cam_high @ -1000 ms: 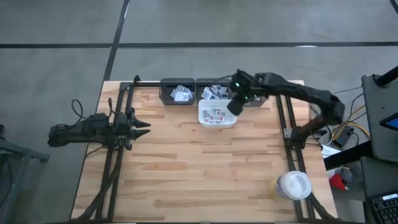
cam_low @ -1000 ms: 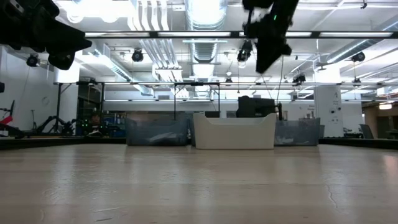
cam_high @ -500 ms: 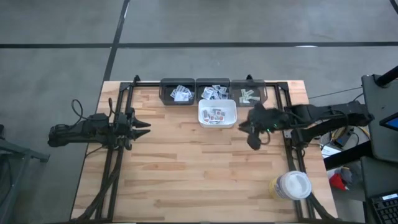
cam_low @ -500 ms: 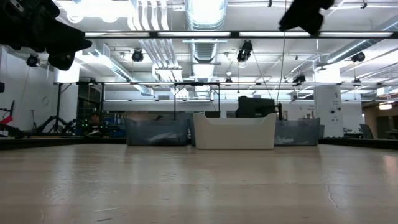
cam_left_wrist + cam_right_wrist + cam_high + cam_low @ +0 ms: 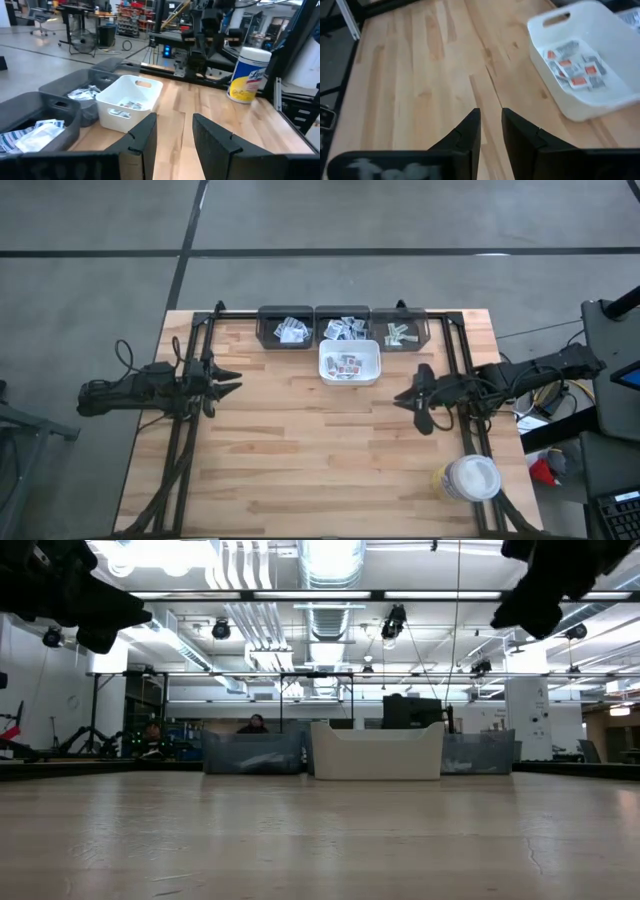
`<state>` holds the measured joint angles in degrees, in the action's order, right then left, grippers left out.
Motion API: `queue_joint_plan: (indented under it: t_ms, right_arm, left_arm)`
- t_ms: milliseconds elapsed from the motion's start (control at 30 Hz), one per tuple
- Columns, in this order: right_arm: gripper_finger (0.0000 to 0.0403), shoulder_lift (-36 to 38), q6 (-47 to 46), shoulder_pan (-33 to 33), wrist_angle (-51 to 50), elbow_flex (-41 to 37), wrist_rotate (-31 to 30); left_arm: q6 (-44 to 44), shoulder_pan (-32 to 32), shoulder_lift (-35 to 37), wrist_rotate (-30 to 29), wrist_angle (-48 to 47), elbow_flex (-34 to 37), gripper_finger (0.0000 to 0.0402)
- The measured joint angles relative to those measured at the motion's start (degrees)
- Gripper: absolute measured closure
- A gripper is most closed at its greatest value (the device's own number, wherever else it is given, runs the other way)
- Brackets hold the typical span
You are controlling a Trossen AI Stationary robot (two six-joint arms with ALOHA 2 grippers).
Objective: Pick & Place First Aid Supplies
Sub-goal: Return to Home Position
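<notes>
My right gripper (image 5: 410, 401) hangs empty over bare wood at the right of the high view, its fingers slightly parted and the arm reaching in low from the table's right edge. My left gripper (image 5: 230, 383) waits at the left, spread and empty. The first aid packets (image 5: 348, 364) lie in the white tray (image 5: 323, 361) and the dark bins (image 5: 315, 328) at upper centre.

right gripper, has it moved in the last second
Yes. The right gripper was over the white tray's far right corner; now it is clear of the tray, off to its near right.
</notes>
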<state>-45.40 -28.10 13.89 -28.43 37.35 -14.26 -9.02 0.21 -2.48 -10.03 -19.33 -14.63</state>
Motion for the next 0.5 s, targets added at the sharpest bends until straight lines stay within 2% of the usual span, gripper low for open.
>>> queue_joint_plan:
  t_ms: [233,500]
  right_arm:
    - [0.0316,4.92,-0.67,-0.02,2.16,-5.5,-0.12]
    - [0.0319,15.04,0.48,0.04,10.69,-11.89,-0.28]
  left_arm:
    - [-0.06,-0.02,0.0,0.08,1.2,0.19,0.0278]
    - [-0.38,-0.02,0.0,3.66,13.08,6.48,0.0278]
